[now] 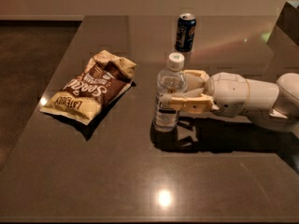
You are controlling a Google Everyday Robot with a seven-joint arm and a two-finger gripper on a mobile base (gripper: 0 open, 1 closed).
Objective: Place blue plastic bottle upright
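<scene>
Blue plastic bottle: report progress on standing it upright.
Done: the blue plastic bottle stands upright on the table, white cap on top. In hand: the gripper, reaching in from the right, is opening around its middle. Left: back away without tipping it.
</scene>
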